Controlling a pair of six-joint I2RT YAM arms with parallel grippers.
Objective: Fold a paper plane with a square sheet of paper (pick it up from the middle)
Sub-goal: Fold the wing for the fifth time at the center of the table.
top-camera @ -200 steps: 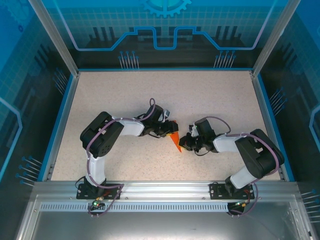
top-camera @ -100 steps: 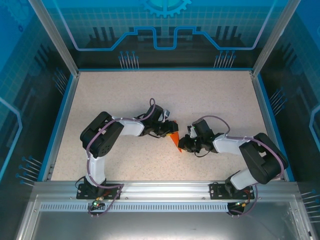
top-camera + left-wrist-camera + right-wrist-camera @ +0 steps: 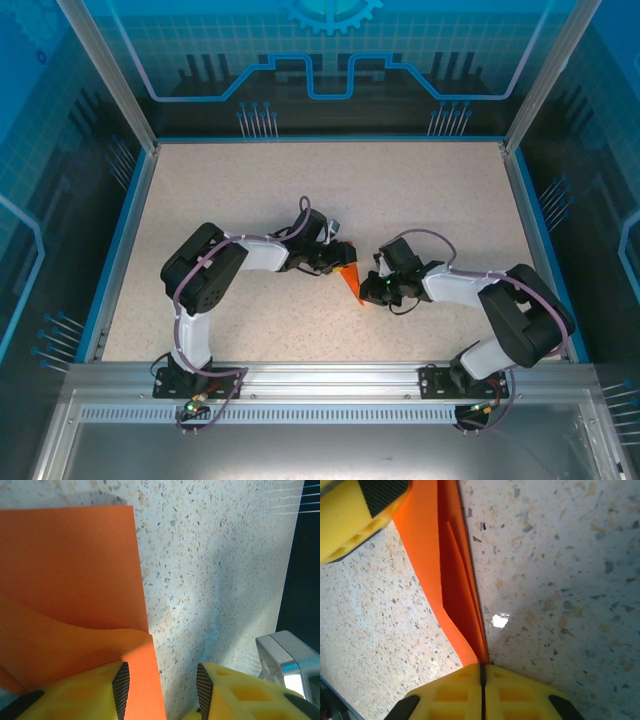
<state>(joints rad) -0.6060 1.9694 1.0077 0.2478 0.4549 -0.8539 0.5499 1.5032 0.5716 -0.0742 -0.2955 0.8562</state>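
Note:
The square sheet of paper is a bright orange folded wedge lying mid-table between both arms. My left gripper stands open at its far end. In the left wrist view one yellow finger rests over the layered paper, whose right edge runs between the jaws of the left gripper; bare table shows beside it. My right gripper is at the near tip. In the right wrist view the right gripper is shut, and the paper's folded edges run into the seam.
A speckled beige table with a raised blue rim and clear enclosure walls surrounds the work. The left gripper's yellow finger shows at the top left of the right wrist view, close over the paper.
The right gripper has shifted slightly toward the front along the table onto the paper's near tip. The left arm and its jaws have not moved.

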